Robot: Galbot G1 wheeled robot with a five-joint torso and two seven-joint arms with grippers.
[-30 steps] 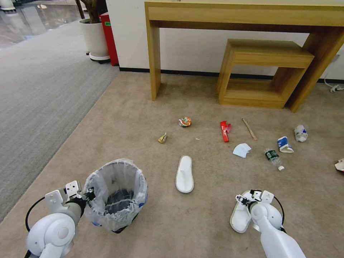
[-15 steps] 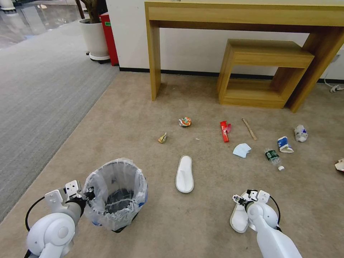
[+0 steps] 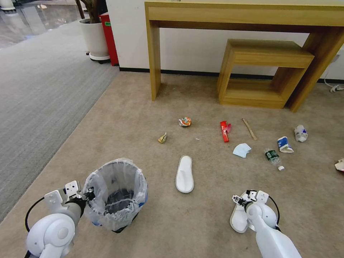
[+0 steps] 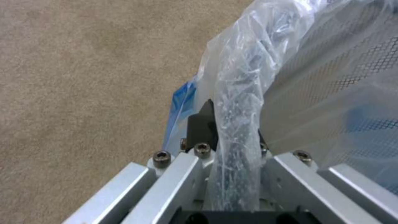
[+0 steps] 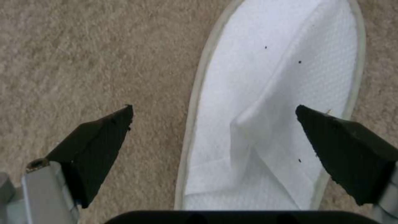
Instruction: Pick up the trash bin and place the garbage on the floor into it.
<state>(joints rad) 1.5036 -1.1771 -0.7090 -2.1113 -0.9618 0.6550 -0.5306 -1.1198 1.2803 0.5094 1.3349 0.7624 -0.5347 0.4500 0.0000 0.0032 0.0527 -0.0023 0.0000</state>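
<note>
The trash bin (image 3: 116, 195), black with a crinkly plastic liner, is at the lower left on the beige floor (image 3: 143, 118). My left gripper (image 3: 87, 195) is shut on its near-left rim; the left wrist view has the bunched liner (image 4: 236, 102) pinched between the fingers (image 4: 202, 124). My right gripper (image 3: 240, 200) hangs open just above a white slipper (image 3: 237, 219); its fingertips (image 5: 112, 130) straddle that slipper (image 5: 282, 77). Other garbage lies ahead: a second slipper (image 3: 184, 174), a crushed can (image 3: 185, 122), a red wrapper (image 3: 224, 130), a wooden stick (image 3: 249, 129), a blue mask (image 3: 242, 149), a plastic bottle (image 3: 273, 156) and paper cups (image 3: 285, 144).
A wooden desk (image 3: 154, 53) and a low wooden shelf unit (image 3: 265, 71) stand against the far wall. A white plant pot (image 3: 94, 37) and a red box (image 3: 109, 36) sit at the back left beside grey striped carpet (image 3: 36, 89). A small wrapper (image 3: 162, 138) lies near the can.
My right gripper has shifted slightly left and nearer over the slipper. The left arm and the trash bin have not moved.
</note>
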